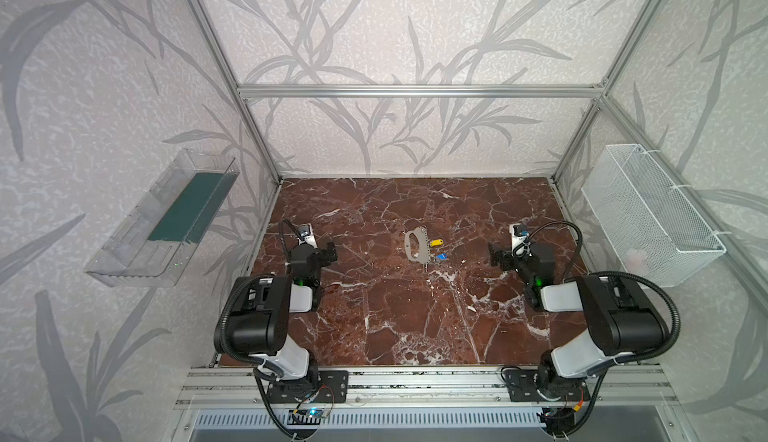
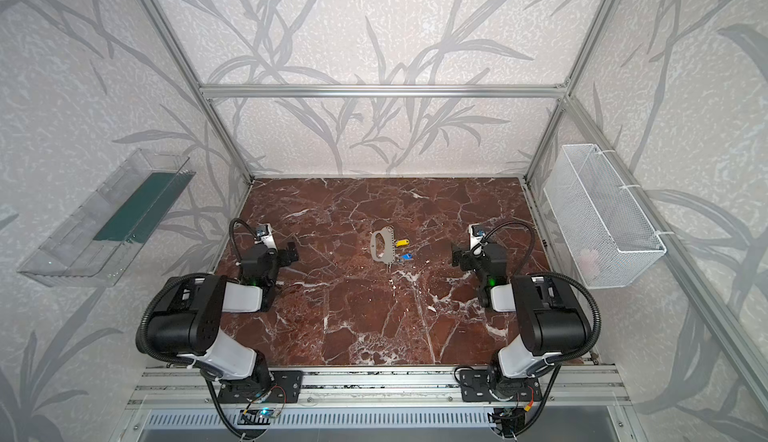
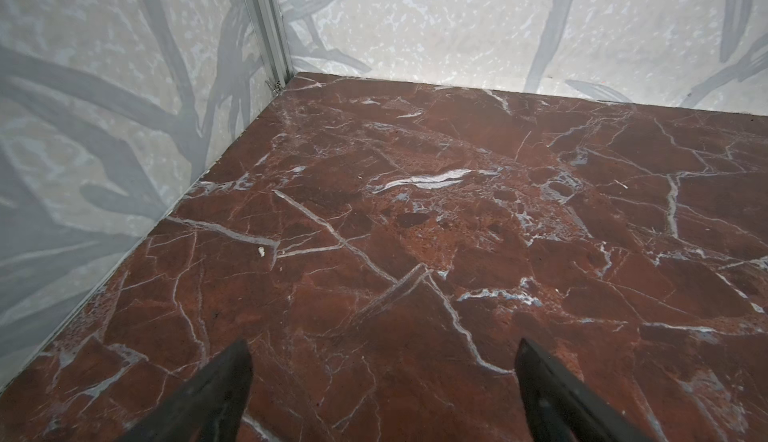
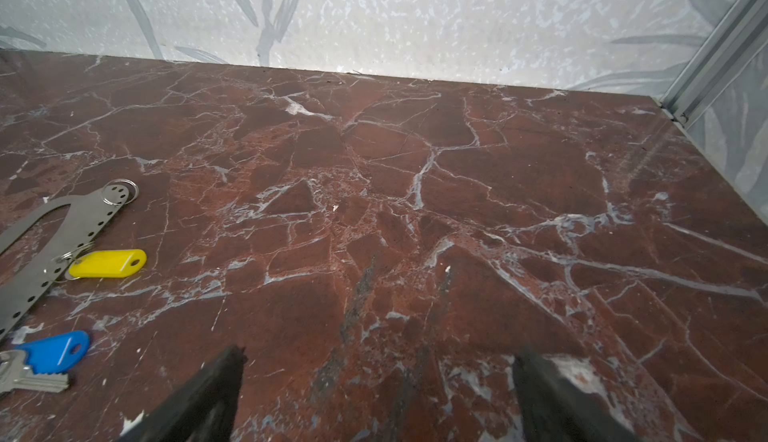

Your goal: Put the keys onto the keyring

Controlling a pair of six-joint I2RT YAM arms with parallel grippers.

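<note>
The grey keyring (image 1: 417, 248) (image 2: 381, 246) lies flat mid-table in both top views, its holed edge toward the keys. The yellow key (image 1: 435, 242) (image 2: 402, 242) and the blue key (image 1: 441, 256) (image 2: 407, 256) lie just right of it. In the right wrist view the yellow key (image 4: 108, 264) has its small ring against the keyring (image 4: 62, 227); whether it is threaded I cannot tell. The blue key (image 4: 54, 352) lies loose beside its metal blade. My left gripper (image 1: 330, 252) (image 3: 383, 344) is open over bare table, far left of them. My right gripper (image 1: 494, 255) (image 4: 380, 352) is open and empty, to their right.
The table top (image 1: 415, 315) is red-brown marble pattern, walled by aluminium posts and patterned panels. A clear plastic tray (image 1: 166, 219) hangs on the left wall. A white wire basket (image 1: 648, 215) hangs on the right wall. A loose split ring (image 4: 120, 190) sits at the keyring's end.
</note>
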